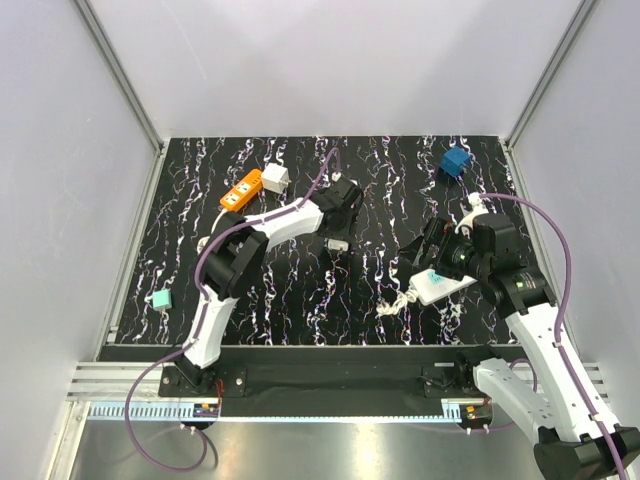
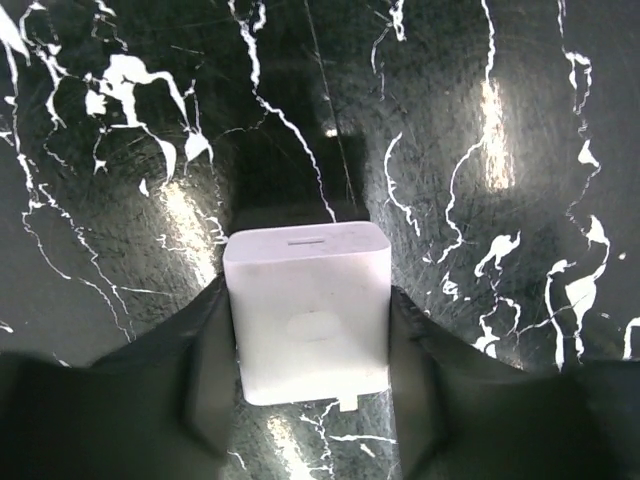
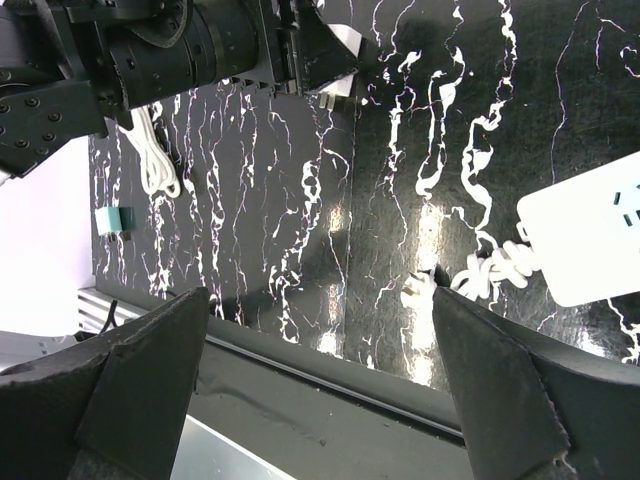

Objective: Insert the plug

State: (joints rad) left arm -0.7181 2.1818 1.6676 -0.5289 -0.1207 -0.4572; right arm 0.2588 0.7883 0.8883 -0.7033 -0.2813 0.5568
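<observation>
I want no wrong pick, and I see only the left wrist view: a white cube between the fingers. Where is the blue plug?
Observer: The blue plug lies alone at the far right corner of the table.
Operator: And the power strip?
Observer: The white power strip lies on the right side, beside the right gripper.
Operator: Is that gripper busy?
Observer: No, it is open and holds nothing.
</observation>
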